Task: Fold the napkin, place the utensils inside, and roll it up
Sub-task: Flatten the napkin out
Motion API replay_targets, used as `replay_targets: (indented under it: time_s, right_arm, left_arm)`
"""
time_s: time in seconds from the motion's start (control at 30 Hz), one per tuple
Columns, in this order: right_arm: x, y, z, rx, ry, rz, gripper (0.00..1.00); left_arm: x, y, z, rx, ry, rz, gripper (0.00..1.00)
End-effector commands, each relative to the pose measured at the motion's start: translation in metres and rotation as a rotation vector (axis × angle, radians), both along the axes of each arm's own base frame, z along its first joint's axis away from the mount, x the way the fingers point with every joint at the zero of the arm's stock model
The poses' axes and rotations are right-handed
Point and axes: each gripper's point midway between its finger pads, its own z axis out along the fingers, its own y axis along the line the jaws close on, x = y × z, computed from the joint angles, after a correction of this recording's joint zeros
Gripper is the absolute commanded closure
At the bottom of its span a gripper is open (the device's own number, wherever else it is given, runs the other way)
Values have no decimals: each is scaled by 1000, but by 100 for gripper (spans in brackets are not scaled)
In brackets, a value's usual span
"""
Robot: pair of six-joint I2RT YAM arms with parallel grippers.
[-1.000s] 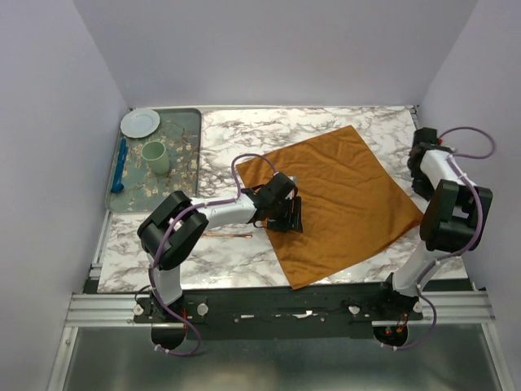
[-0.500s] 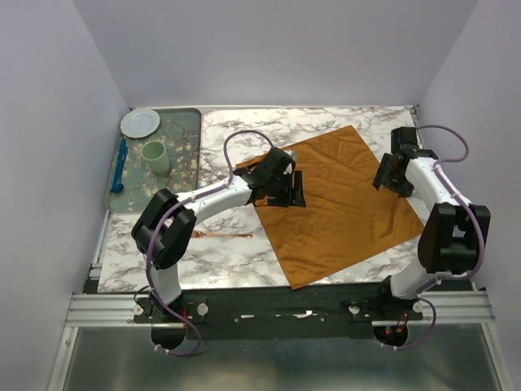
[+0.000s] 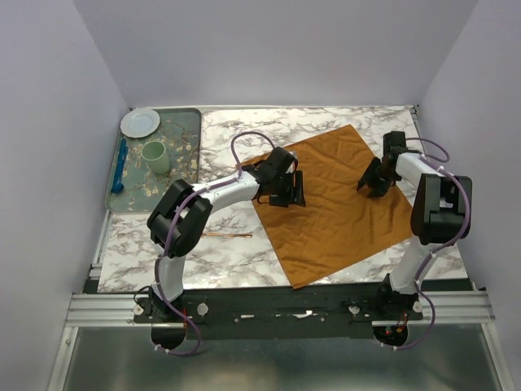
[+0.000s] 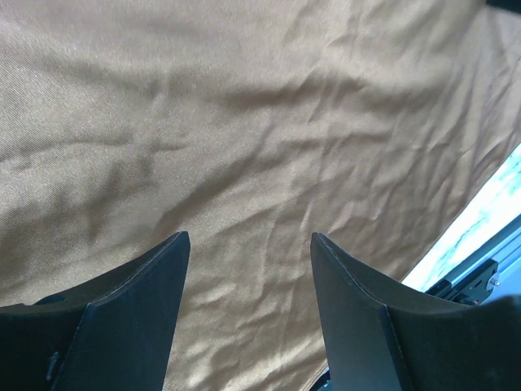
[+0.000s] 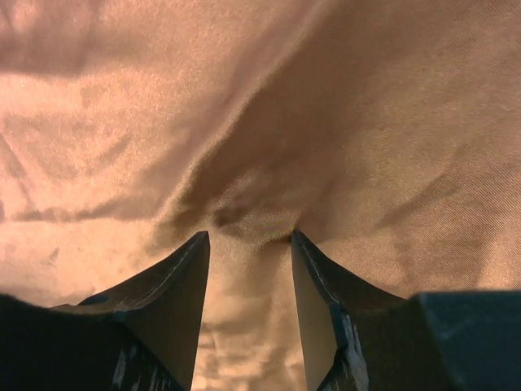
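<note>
The rust-orange napkin (image 3: 338, 216) lies spread flat as a diamond on the marble table. My left gripper (image 3: 286, 189) hovers over its left part, open, with only wrinkled cloth (image 4: 244, 122) showing between the fingers (image 4: 138, 309). My right gripper (image 3: 373, 181) is down on the napkin's right part. Its jaws stand apart, the fingertips (image 5: 191, 252) press into the fabric (image 5: 244, 98), and a small pucker of cloth rises between them. The copper fork (image 3: 228, 235) rests on the marble left of the napkin, away from both grippers.
A grey tray (image 3: 191, 130) sits at the back left with a white plate (image 3: 140, 122), a pale green cup (image 3: 156, 157) and a blue utensil (image 3: 120, 165). A metal rail (image 3: 277, 305) runs along the near edge. Walls close in on three sides.
The right arm swung in from the table's right edge onto the napkin, and its jaws went from shut to apart. The left gripper shifted slightly towards the back.
</note>
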Motion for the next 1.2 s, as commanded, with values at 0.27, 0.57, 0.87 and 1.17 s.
replay_targets:
  time_s: [0.27,0.57,0.87,1.17]
  right_arm:
    - [37,-7,-3,-25,33,49,46]
    - [77,-9,1,-21,57,140,44]
    - [89,-7,3,-19,41,234,43]
    - [79,8,59,-126,-64,303,29]
  left_arm:
    - [4,-22,-31,-48,95,39,30]
    - [-11,-21,-68,-42,193,83,30]
    - [-11,-33,-40,-66,126,66,30]
    - [48,-9,20,-75,-20,118,30]
